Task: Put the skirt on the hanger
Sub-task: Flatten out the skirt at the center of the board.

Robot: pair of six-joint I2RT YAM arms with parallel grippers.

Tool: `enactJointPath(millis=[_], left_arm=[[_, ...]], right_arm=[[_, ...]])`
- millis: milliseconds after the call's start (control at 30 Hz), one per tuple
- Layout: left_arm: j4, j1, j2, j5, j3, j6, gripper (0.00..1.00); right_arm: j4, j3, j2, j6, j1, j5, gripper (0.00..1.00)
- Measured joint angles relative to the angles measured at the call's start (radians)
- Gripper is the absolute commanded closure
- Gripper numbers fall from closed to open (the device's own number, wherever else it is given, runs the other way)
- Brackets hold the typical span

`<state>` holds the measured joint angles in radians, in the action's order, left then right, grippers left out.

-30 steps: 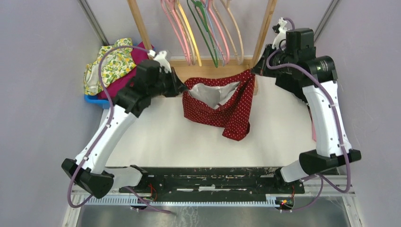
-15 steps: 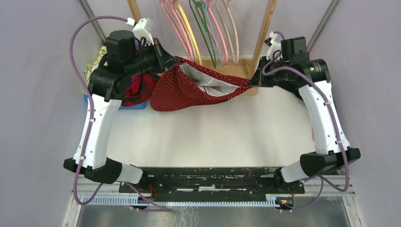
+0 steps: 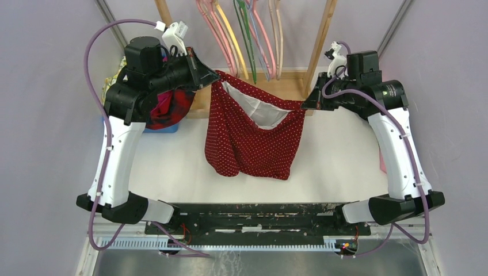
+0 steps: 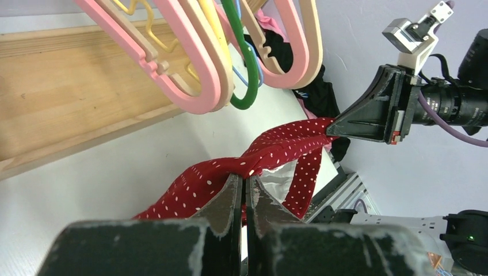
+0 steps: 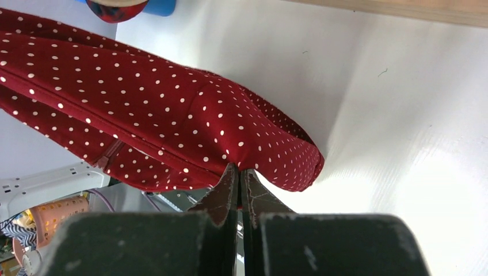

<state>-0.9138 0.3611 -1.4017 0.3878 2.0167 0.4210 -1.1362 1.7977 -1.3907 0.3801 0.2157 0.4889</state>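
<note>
As the left gripper (image 3: 210, 77) and right gripper (image 3: 306, 103) each clamp one end of its waistband, we find the polka-dot skirt (image 3: 253, 144) hanging stretched between them. Its waist edge runs left to right; the thin lilac-blue hanger (image 4: 258, 70) hangs just beyond it, nearer the left gripper.

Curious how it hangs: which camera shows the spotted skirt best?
The top external view: the whole skirt hangs between the left gripper and right gripper. Left wrist shows only a twisted strip; right wrist only a pinched fold.
</note>
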Motion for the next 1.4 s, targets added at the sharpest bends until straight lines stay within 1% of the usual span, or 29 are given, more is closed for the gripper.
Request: enactJointPath(millis=[100, 200, 267, 367, 433, 467, 533, 600, 667, 700, 767, 900, 967, 1100, 1167, 1233, 1300, 1400], left_arm=[[0.010, 0.000, 0.000, 0.008, 0.000, 0.004, 0.97], [0.020, 0.000, -0.011, 0.008, 0.005, 0.004, 0.97], [0.034, -0.007, -0.041, 0.008, 0.036, 0.004, 0.97], [0.063, -0.034, -0.109, 0.027, 0.103, 0.006, 0.97], [0.084, -0.066, -0.166, 0.050, 0.168, 0.012, 0.97], [0.094, -0.082, -0.191, 0.067, 0.197, 0.013, 0.97], [0.123, -0.108, -0.211, 0.092, 0.219, 0.014, 0.97], [0.156, -0.134, -0.208, 0.117, 0.210, 0.014, 0.97], [0.224, -0.146, -0.175, 0.136, 0.141, 0.013, 0.97], [0.267, -0.149, -0.144, 0.142, 0.076, 0.013, 0.97], [0.361, -0.151, -0.068, 0.151, -0.100, 0.014, 0.97], [0.514, -0.152, 0.048, 0.166, -0.465, 0.014, 0.97], [0.553, -0.150, 0.076, 0.164, -0.621, 0.014, 0.97], [0.563, -0.105, 0.122, 0.148, -0.892, 0.014, 0.97], [0.547, -0.061, 0.157, 0.133, -0.967, 0.014, 0.97], [0.530, -0.015, 0.216, 0.124, -1.018, 0.014, 0.97], [0.517, 0.006, 0.282, 0.114, -1.044, 0.014, 0.97], [0.507, 0.011, 0.375, 0.088, -1.075, 0.014, 0.97]], right_arm=[[-0.008, 0.025, -0.021, -0.001, 0.000, -0.020, 0.99], [-0.017, 0.131, -0.115, -0.003, 0.000, -0.056, 0.99], [-0.023, 0.224, -0.198, -0.003, 0.000, -0.083, 0.99], [-0.048, 0.466, -0.366, -0.002, -0.002, -0.123, 0.99], [-0.034, 0.619, -0.436, 0.000, -0.004, -0.150, 0.99], [-0.029, 0.639, -0.457, 0.000, -0.005, -0.155, 0.99], [0.005, 0.655, -0.443, 0.000, -0.006, -0.181, 0.99], [0.087, 0.590, -0.378, -0.001, -0.008, -0.210, 0.99], [0.168, 0.468, -0.285, -0.004, -0.009, -0.233, 0.99], [0.212, 0.394, -0.235, -0.007, -0.009, -0.243, 0.99], [0.277, 0.261, -0.156, -0.012, -0.010, -0.259, 0.99], [0.452, -0.106, -0.046, -0.014, -0.015, -0.261, 0.99], [0.533, -0.335, -0.027, -0.007, -0.015, -0.248, 0.99], [0.615, -0.726, -0.037, 0.021, -0.013, -0.179, 0.99], [0.622, -0.891, -0.003, 0.035, -0.008, -0.150, 0.99], [0.610, -0.991, 0.073, 0.043, -0.004, -0.138, 0.99], [0.595, -1.046, 0.182, 0.045, -0.002, -0.127, 0.99], [0.600, -1.075, 0.320, 0.045, -0.002, -0.114, 0.99]])
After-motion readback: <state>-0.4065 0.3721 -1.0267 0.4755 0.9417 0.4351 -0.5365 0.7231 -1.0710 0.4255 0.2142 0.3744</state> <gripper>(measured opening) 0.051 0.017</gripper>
